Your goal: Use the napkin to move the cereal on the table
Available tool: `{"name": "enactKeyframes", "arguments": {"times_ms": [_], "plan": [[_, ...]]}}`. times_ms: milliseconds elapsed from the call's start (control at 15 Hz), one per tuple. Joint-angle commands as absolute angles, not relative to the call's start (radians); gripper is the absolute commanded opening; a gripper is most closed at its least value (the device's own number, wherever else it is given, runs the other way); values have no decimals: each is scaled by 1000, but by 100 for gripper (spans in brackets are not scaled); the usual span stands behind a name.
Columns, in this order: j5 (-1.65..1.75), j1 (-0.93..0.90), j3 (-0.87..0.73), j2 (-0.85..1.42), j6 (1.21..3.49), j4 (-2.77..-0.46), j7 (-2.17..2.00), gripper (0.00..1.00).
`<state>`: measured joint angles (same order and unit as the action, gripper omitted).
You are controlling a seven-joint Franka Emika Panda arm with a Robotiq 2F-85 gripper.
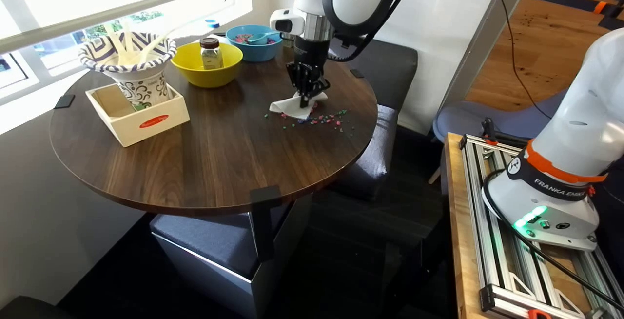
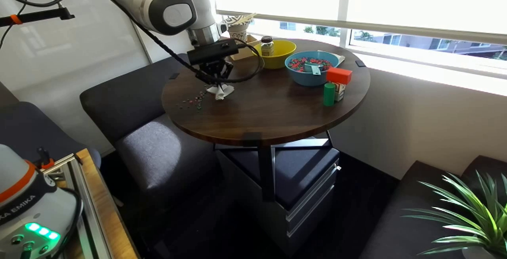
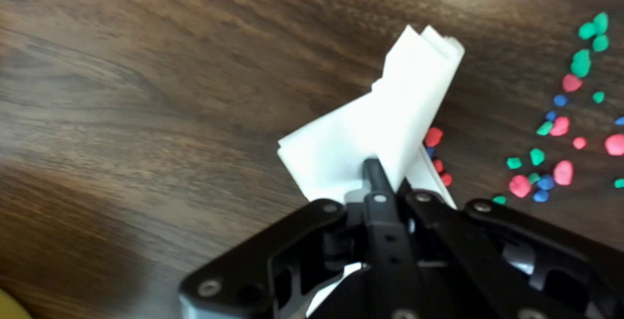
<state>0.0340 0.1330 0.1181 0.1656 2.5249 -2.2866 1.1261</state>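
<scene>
The white napkin (image 1: 286, 107) lies folded on the dark brown round table (image 1: 214, 153). It also shows in an exterior view (image 2: 226, 90) and the wrist view (image 3: 336, 148). My gripper (image 3: 388, 177) points down and is shut on a pinched fold of the napkin. It shows at the table in both exterior views (image 1: 304, 102) (image 2: 219, 86). The cereal (image 3: 520, 186) is a scatter of small red, pink, green and blue bits, mostly right of the napkin in the wrist view. Several red bits touch or nearly touch the napkin's right edge. Cereal shows in both exterior views (image 1: 338, 123) (image 2: 198, 100).
A yellow bowl (image 1: 207, 75) holds a jar (image 1: 211, 55). A blue bowl (image 2: 305, 77) holds more bits and a scoop. A wooden box (image 1: 146, 126) holds a patterned cup. Red (image 2: 339, 75) and green (image 2: 329, 95) blocks stand near the table edge.
</scene>
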Motion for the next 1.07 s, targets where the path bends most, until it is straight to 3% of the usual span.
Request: {"name": "enactKeyframes", "arguments": {"times_ms": [0, 1000], "plan": [[25, 105, 91, 161, 2523, -2291, 1133, 2], [17, 52, 87, 93, 2487, -2440, 1297, 0]]}}
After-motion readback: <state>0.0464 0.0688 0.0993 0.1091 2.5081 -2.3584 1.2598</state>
